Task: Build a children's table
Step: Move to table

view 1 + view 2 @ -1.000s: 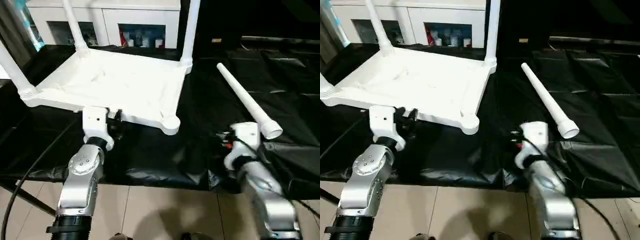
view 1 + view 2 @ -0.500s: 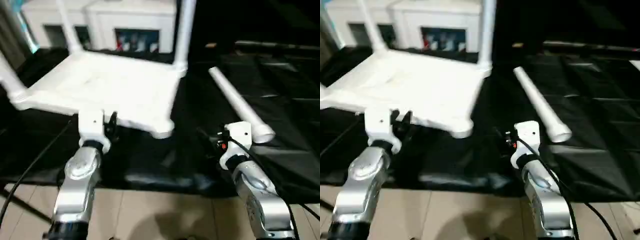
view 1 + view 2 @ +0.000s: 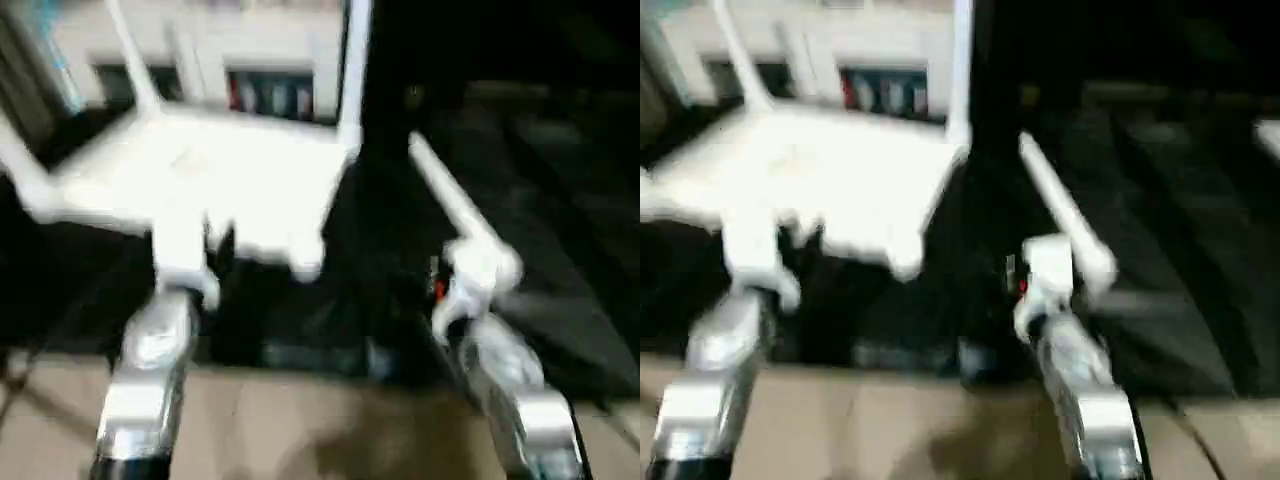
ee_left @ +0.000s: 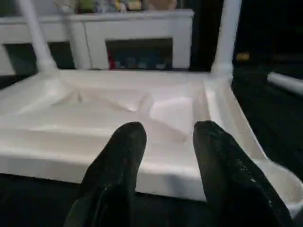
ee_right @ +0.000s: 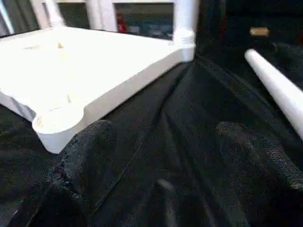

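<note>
The children's table top (image 3: 200,175) lies upside down on a black sheet. Three white legs (image 3: 352,70) stand up from its corner sockets. The near right socket (image 5: 57,120) is empty. One loose leg (image 3: 450,205) lies on the sheet to the right, its thick end toward me. My left gripper (image 4: 165,132) is open, its fingers (image 4: 120,156) just in front of the top's near rim, with nothing between them. My right gripper (image 5: 163,130) is open wide over the sheet, between the empty socket and the loose leg (image 5: 277,85).
A white cabinet (image 3: 250,45) with open shelves stands behind the table top. The black sheet (image 3: 560,170) covers the work surface, and its front edge drops to a tiled floor (image 3: 300,430) near my forearms.
The head camera has shifted, moving the whole picture. My right wrist now sits closer to the loose leg's thick end. Both grippers keep the same opening, and nothing was taken hold of.
</note>
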Tool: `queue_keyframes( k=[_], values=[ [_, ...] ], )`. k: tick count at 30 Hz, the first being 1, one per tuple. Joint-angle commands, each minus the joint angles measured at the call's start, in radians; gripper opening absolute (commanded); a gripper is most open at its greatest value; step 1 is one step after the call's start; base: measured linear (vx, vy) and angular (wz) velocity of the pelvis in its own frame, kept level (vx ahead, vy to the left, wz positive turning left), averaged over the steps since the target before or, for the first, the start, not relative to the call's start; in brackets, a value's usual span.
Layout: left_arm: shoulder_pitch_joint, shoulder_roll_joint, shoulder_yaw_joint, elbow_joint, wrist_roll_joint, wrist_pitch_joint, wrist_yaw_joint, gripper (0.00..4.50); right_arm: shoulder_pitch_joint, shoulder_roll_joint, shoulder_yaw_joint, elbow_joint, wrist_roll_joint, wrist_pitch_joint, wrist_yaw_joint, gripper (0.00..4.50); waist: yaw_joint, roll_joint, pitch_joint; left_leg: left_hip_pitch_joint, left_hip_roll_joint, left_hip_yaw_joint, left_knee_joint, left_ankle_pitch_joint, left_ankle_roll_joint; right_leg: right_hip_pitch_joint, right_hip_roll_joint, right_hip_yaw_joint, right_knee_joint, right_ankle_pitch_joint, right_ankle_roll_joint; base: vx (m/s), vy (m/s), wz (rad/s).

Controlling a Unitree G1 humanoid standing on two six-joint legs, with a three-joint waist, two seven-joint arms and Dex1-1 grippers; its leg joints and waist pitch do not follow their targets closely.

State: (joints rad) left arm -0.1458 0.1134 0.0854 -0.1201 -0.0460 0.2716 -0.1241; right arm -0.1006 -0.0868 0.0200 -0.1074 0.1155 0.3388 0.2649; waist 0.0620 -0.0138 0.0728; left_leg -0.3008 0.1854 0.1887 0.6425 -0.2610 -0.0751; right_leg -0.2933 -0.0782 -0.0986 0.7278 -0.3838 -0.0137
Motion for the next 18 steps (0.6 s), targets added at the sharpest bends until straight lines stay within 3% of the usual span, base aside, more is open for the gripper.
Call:
queue_keyframes(
  k=[1,2,3,4,5,6,7,8,9,10,11,12,13,14,15,16,17,18],
  values=[
    [0.003,0.0,-0.007,-0.006,-0.005,0.016,0.002,2.03,-0.014,-0.017,0.011,0.007,-0.008,-0.012,0.01,3.77,0.03,-0.013,-0.037,-0.081,-0.004,-0.054,0.086,-0.157,0.089,0.056,-0.213,0.172,-0.277,-0.866,0.003,0.136,-0.039,-0.16],
    [0.002,0.0,-0.008,-0.005,-0.006,0.017,0.003,2.03,-0.016,-0.016,0.011,0.01,-0.008,-0.011,0.01,3.77,0.05,-0.001,-0.048,-0.105,0.001,-0.075,0.082,-0.092,0.105,0.08,-0.213,0.197,-0.262,-0.766,-0.021,0.136,-0.039,-0.16],
    [0.001,0.001,-0.008,-0.005,-0.005,0.017,0.004,2.03,-0.019,-0.011,0.007,0.013,-0.002,-0.01,0.009,3.77,0.054,-0.013,-0.047,-0.137,-0.011,-0.081,0.057,-0.014,0.122,0.101,-0.153,0.158,-0.239,-0.52,-0.075,0.151,-0.025,0.05],
    [0.0,0.001,-0.009,-0.005,-0.005,0.018,0.005,2.03,-0.02,-0.007,0.003,0.014,0.005,-0.008,0.009,3.77,0.059,0.004,-0.062,-0.132,-0.011,-0.079,0.032,0.042,0.126,0.108,-0.122,0.131,-0.225,-0.359,-0.109,0.141,0.01,0.2],
    [0.001,0.002,-0.009,-0.007,0.0,0.024,0.009,2.03,-0.022,-0.004,-0.001,0.014,0.01,-0.007,0.009,3.77,0.048,0.034,-0.081,-0.093,0.005,-0.074,-0.036,0.169,0.143,0.09,-0.053,0.068,-0.195,-0.08,-0.134,0.141,0.01,0.2],
    [0.003,0.003,-0.01,-0.011,0.003,0.029,0.012,2.03,-0.023,-0.003,-0.003,0.014,0.012,-0.006,0.01,3.77,-0.002,0.058,-0.095,-0.005,0.061,-0.154,-0.074,0.301,0.276,0.023,0.028,0.013,-0.09,0.137,-0.07,0.183,0.037,0.11],
    [0.006,0.004,-0.01,-0.015,0.002,0.031,0.012,2.03,-0.024,-0.003,-0.004,0.014,0.013,-0.006,0.011,3.77,-0.04,0.068,-0.122,0.154,0.158,-0.262,-0.066,0.477,0.499,-0.133,0.004,0.018,-0.003,0.014,-0.001,0.215,-0.027,-0.1],
    [0.01,0.004,-0.009,-0.021,0.002,0.032,0.011,2.03,-0.024,-0.004,-0.005,0.015,0.014,-0.007,0.013,3.77,-0.045,0.061,-0.13,0.157,0.175,-0.28,-0.054,0.64,0.565,-0.151,-0.012,0.032,0.018,0.018,0.034,0.215,-0.027,-0.1],
    [0.012,0.004,-0.009,-0.023,0.002,0.032,0.011,2.03,-0.024,-0.005,-0.005,0.016,0.015,-0.008,0.013,3.77,-0.046,0.056,-0.122,0.129,0.148,-0.274,-0.037,1.026,0.597,-0.184,-0.035,0.056,0.032,0.128,0.101,0.109,-0.048,-0.28],
    [0.015,0.003,-0.007,-0.028,0.001,0.035,0.011,2.03,-0.023,-0.01,-0.001,0.018,0.014,-0.01,0.013,3.77,-0.046,0.044,-0.117,0.105,0.118,-0.253,-0.032,1.123,0.572,-0.185,-0.042,0.074,0.014,0.21,0.122,-0.098,0.008,-0.33],
    [0.018,0.002,-0.007,-0.031,0.001,0.036,0.011,2.03,-0.023,-0.013,0.001,0.019,0.014,-0.011,0.013,3.77,-0.043,0.01,-0.115,0.052,0.014,-0.204,0.001,1.08,0.477,-0.175,-0.057,0.113,-0.063,0.452,0.079,-0.098,0.008,-0.33],
    [0.02,0.001,-0.007,-0.033,0.001,0.037,0.012,2.03,-0.023,-0.015,0.002,0.02,0.014,-0.012,0.013,3.77,-0.032,-0.08,-0.115,-0.083,-0.132,-0.118,0.04,0.588,0.336,-0.043,-0.053,0.167,-0.128,0.714,0.14,-0.128,0.032,0.01],
    [0.023,0.001,-0.009,-0.036,0.0,0.039,0.015,2.03,-0.023,-0.017,0.0,0.019,0.01,-0.01,0.007,3.77,-0.014,-0.047,-0.091,-0.096,-0.086,-0.119,0.014,0.225,0.207,-0.036,-0.131,0.172,-0.154,0.819,0.08,0.0,0.0,0.0],
    [0.026,0.001,-0.01,-0.038,-0.001,0.04,0.016,2.03,-0.026,-0.014,-0.005,0.016,-0.012,0.0,-0.023,3.77,-0.023,-0.049,-0.104,-0.093,-0.084,-0.112,-0.007,0.208,0.143,-0.019,-0.102,0.145,-0.128,0.901,0.065,0.0,0.0,0.0],
    [0.029,0.002,-0.013,-0.04,0.0,0.043,0.016,2.03,-0.028,-0.012,-0.01,0.012,-0.033,0.013,-0.053,3.77,-0.032,-0.03,-0.106,-0.096,-0.086,-0.105,-0.043,0.238,0.055,-0.001,-0.05,0.114,-0.115,0.961,0.04,0.004,-0.073,-0.08],
    [0.03,0.003,-0.014,-0.041,0.001,0.045,0.016,2.03,-0.029,-0.01,-0.012,0.01,-0.044,0.02,-0.068,3.77,-0.034,-0.013,-0.107,-0.088,-0.076,-0.107,-0.048,0.24,0.036,-0.011,-0.04,0.112,-0.116,0.947,0.032,0.0,0.0,0.0],
    [0.031,0.003,-0.014,-0.042,-0.002,0.048,0.015,2.03,-0.032,-0.017,-0.01,0.007,-0.056,0.036,-0.076,3.77,-0.043,0.004,-0.098,-0.073,-0.051,-0.107,-0.065,0.195,0.026,-0.024,-0.03,0.102,-0.131,0.799,-0.017,0.0,0.0,0.0],
    [0.028,0.006,-0.013,-0.042,-0.009,0.05,0.006,2.03,-0.048,-0.03,-0.018,-0.005,-0.019,0.122,-0.05,3.77,-0.053,0.018,-0.083,-0.065,-0.021,-0.111,-0.088,0.084,0.002,-0.029,-0.023,0.091,-0.148,0.517,-0.095,-0.06,-0.019,0.0]
  ],
)
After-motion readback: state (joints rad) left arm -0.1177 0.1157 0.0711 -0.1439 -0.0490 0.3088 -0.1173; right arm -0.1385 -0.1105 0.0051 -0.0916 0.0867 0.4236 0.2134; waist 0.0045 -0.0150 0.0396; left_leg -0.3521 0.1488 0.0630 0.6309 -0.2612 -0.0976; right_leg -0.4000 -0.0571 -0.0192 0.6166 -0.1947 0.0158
